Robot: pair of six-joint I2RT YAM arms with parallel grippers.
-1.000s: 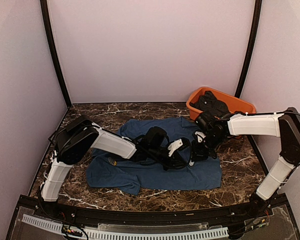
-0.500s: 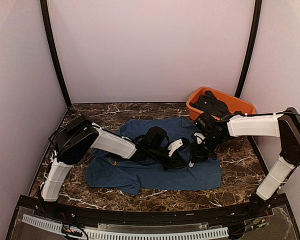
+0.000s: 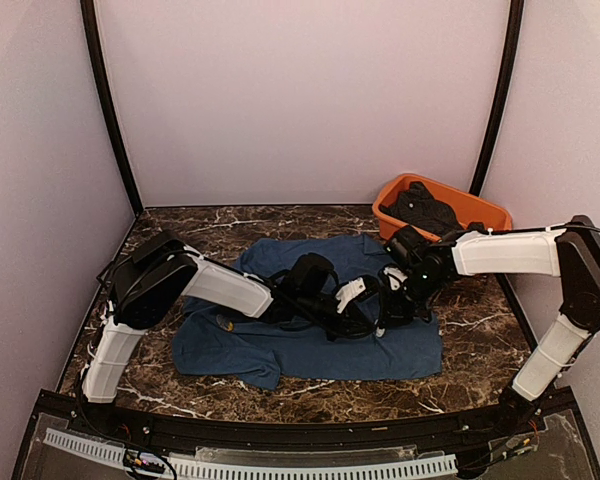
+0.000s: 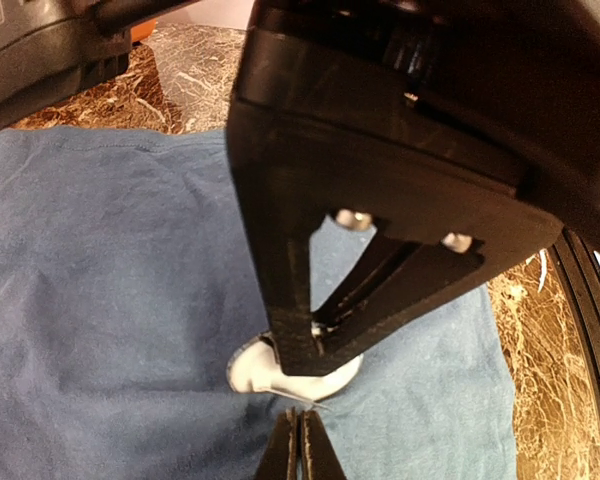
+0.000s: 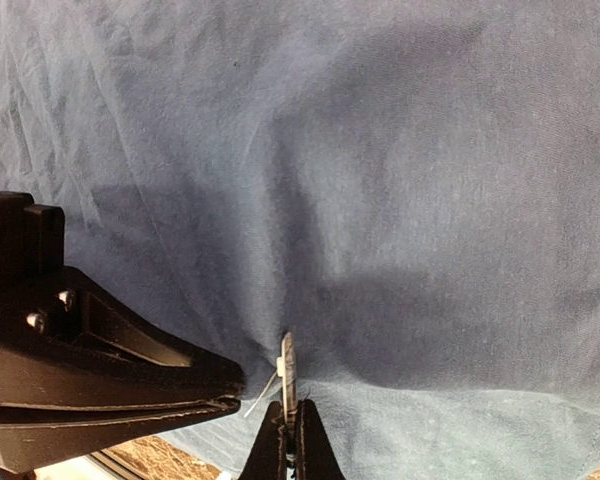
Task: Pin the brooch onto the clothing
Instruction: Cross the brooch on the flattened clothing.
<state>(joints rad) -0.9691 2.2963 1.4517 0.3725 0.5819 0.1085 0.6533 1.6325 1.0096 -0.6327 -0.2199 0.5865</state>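
We are seeing dark clothes (image 3: 420,205) filling the orange tub (image 3: 485,212). Near the tub, the right pincer (image 5: 289,415), having edged away, is gripping the brooch (image 4: 252,372) on the shirt (image 3: 280,350); the left pincer (image 4: 300,440) is sitting closed.

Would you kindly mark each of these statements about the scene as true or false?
1. The T-shirt lies on the marble table. True.
2. The orange tub is empty. False: dark cloth lies in it.
3. The right gripper is wide open. False: it is shut on the edge of the white brooch.
4. The left gripper is shut, close above the T-shirt. True.
5. The orange tub sits at the far left corner. False: it sits at the far right.
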